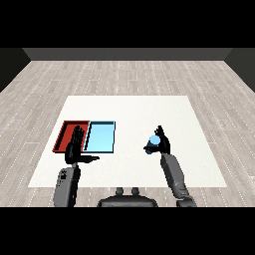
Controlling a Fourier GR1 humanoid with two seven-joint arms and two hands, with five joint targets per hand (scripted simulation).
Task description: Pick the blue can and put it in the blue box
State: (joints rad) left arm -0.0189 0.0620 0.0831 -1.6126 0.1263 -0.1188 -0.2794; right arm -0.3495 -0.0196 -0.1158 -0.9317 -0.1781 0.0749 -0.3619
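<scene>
1. Blue can (153, 141) sits in the right hand (162, 144), whose fingers are still open beside it, right of the blue tray (100, 137) and apart from it.
2. Curl the fingers round it and carry it left, upright, over the tabletop (129, 109) until it is above the tray's floor.
3. Lower before uncurling.
4. Left hand (75, 145) hovers straight-fingered over the red tray (66, 130); keep it there.
</scene>
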